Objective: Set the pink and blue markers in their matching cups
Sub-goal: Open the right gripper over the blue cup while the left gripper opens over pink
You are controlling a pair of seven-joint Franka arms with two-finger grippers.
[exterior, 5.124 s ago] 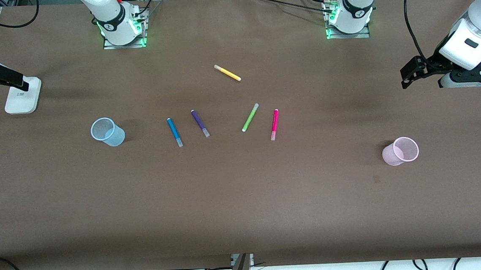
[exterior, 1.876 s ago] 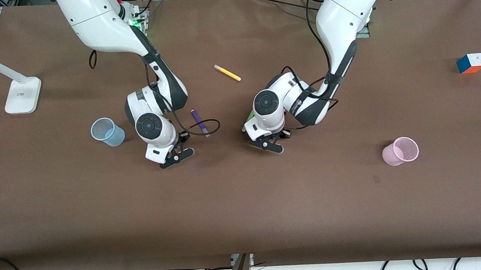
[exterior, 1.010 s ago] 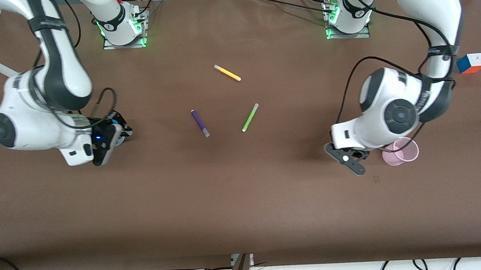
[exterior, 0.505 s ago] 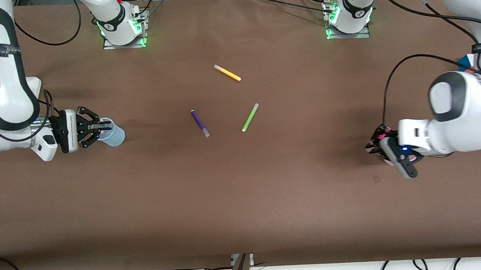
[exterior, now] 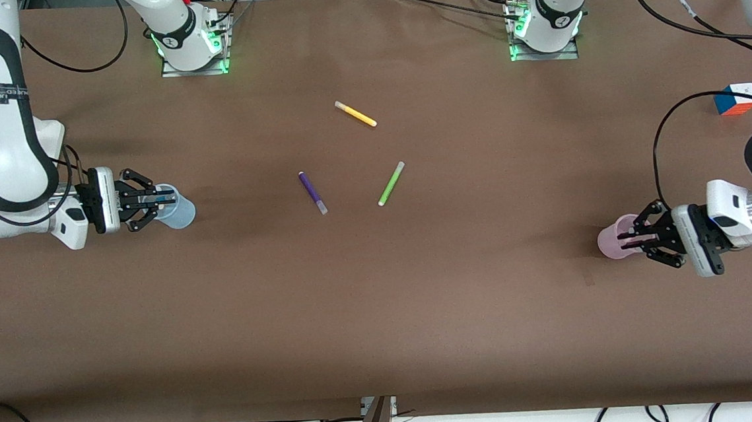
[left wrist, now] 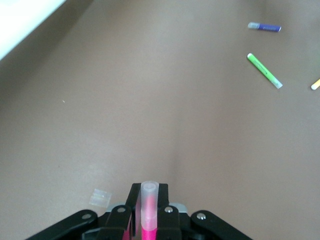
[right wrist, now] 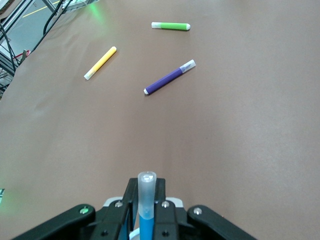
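My right gripper (exterior: pixel 160 203) is shut on the sky-blue marker (right wrist: pixel 147 210), held upright with its pale cap up, over the mouth of the light blue cup (exterior: pixel 181 213) toward the right arm's end of the table. My left gripper (exterior: pixel 624 237) is shut on the magenta-pink marker (left wrist: pixel 148 215), also cap up, over the mouth of the light pink cup (exterior: pixel 609 246) toward the left arm's end. Both hands slant steeply down, fingers pointing toward the table's middle. The markers' lower ends are hidden by the fingers.
A dark purple marker (exterior: pixel 312 192), a lime-green marker (exterior: pixel 390 183) and a yellow marker (exterior: pixel 355 114) lie mid-table. A colour cube (exterior: pixel 735 98) sits near the left arm's end. A small clear scrap (left wrist: pixel 100 198) lies on the table by the pink cup.
Both arms took the markers from mid-table and carried them out to the cups. In the last half second the left hand swung over the pink cup; the right hand barely moved.
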